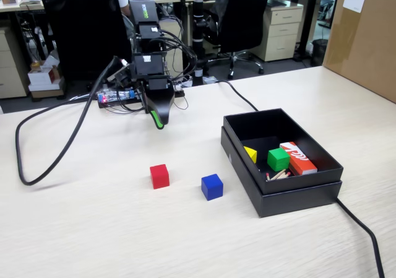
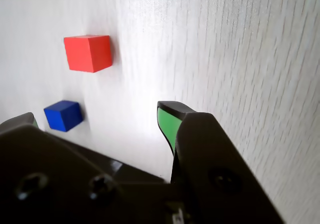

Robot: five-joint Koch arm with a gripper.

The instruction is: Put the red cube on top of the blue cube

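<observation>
The red cube (image 1: 159, 176) sits on the pale wooden table, with the blue cube (image 1: 211, 186) a short way to its right in the fixed view. Both stand apart, each on the table. My gripper (image 1: 158, 119) hangs above the table behind the red cube, well clear of both cubes. In the wrist view the gripper (image 2: 97, 118) is open and empty, its green-padded jaws wide apart. There the red cube (image 2: 88, 53) lies ahead at upper left and the blue cube (image 2: 63, 115) is near the left jaw tip.
A black open box (image 1: 238, 147) stands right of the blue cube, holding a yellow piece (image 1: 250, 154), a green cube (image 1: 278, 159) and a red-orange and white box (image 1: 297, 157). A black cable (image 1: 37, 123) loops at left; another cable (image 1: 365, 228) runs front right. A cardboard box (image 1: 365, 36) stands back right.
</observation>
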